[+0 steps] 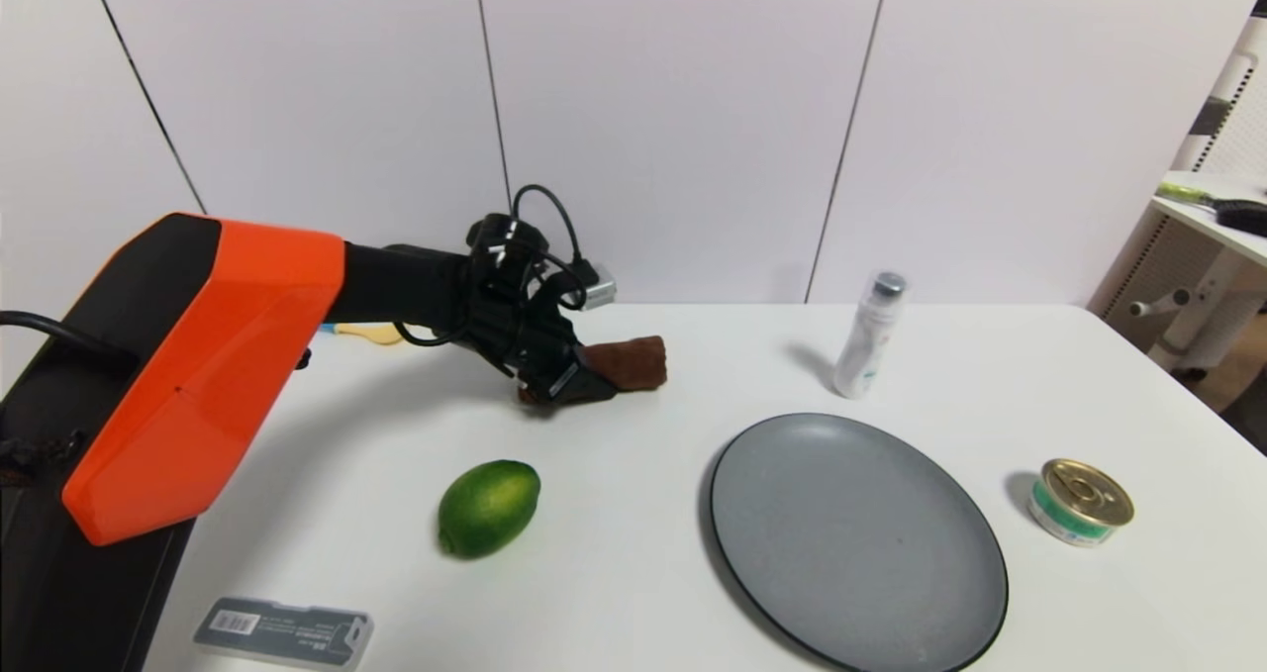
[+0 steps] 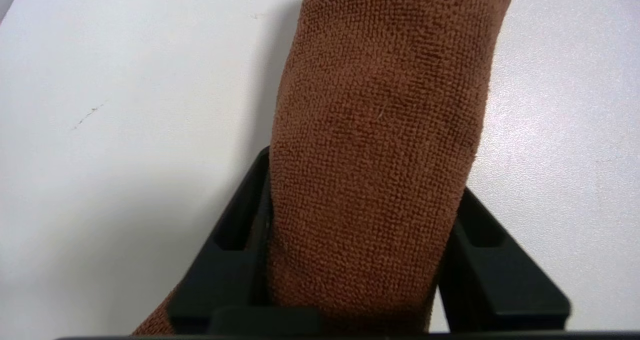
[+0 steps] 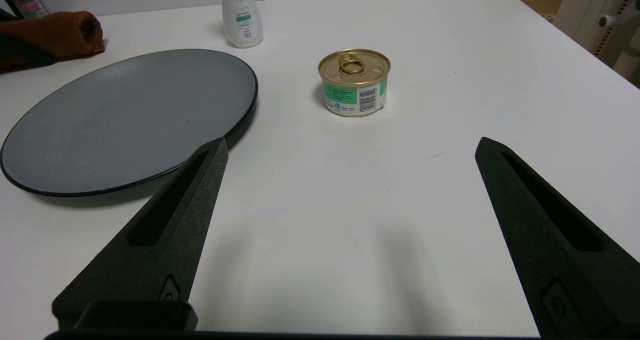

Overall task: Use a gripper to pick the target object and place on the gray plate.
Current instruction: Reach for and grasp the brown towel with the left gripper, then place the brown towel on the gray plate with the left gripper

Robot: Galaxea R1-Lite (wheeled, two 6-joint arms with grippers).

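My left hand is clamped around the rolled brown towel toward the far edge of the tabletop, left of centre; from its wrist I see a black finger pressed against each side of the roll. The gray plate sits near the front edge, well apart from the towel. My right hand hovers spread wide by the plate's rim, facing a small tin can.
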